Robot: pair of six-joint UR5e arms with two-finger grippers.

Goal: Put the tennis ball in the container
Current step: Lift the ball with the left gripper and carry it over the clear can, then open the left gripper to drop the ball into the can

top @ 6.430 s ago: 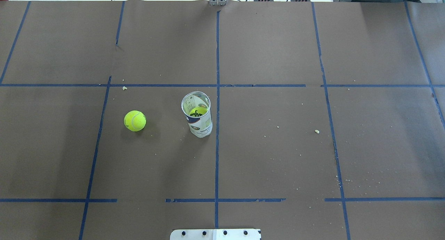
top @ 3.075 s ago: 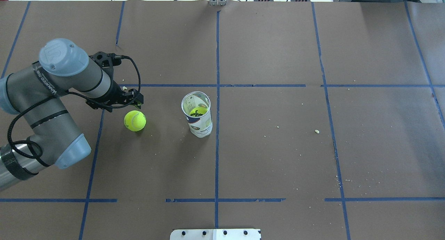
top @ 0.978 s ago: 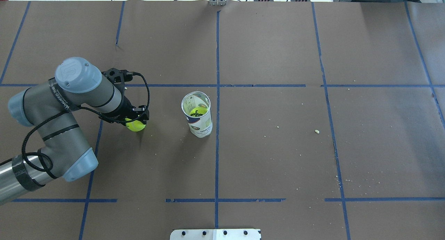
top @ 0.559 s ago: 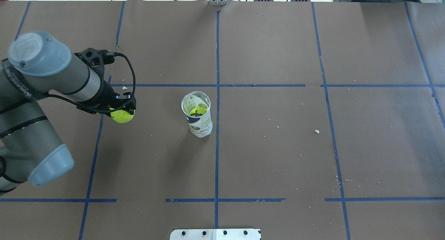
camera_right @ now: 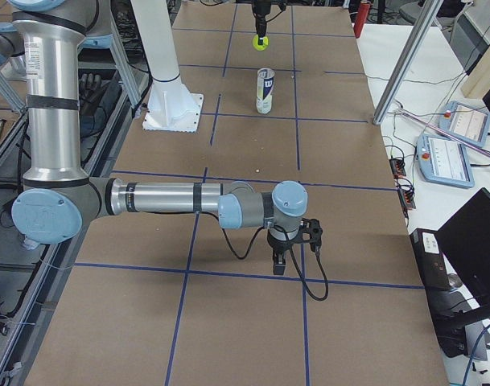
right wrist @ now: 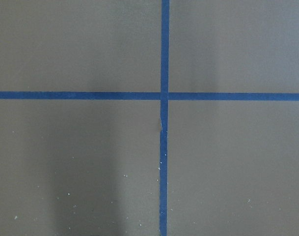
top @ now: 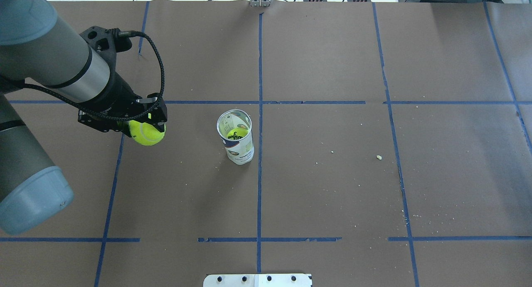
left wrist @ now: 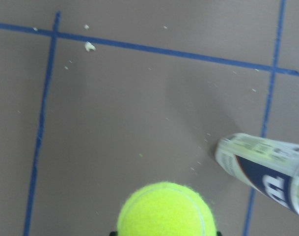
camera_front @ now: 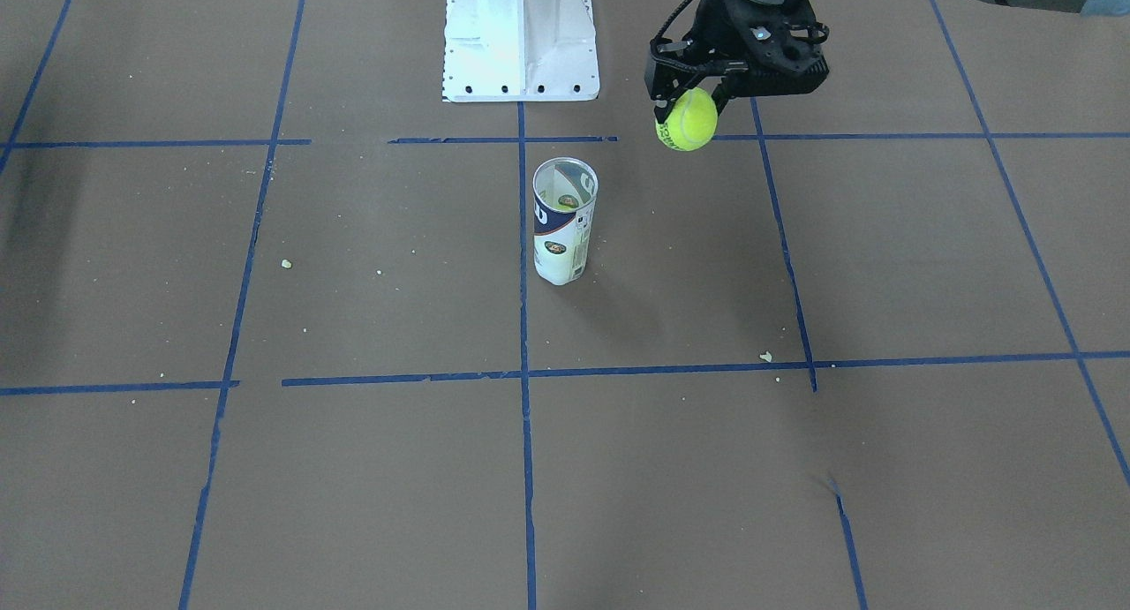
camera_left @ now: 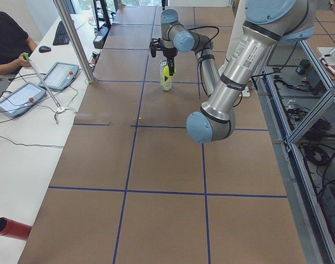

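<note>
Overhead exterior: left fingers (top: 158,114) pinch the tennis ball (top: 146,133), well apart from the container (top: 239,150) (right fingers (camera_right: 278,263): cannot tell).

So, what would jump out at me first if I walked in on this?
The bright yellow-green tennis ball stands out, held clear of the brown table in the left gripper on the robot's left side. Next comes the container, standing upright near the table's middle, open at the top, with a second ball already inside it.
</note>
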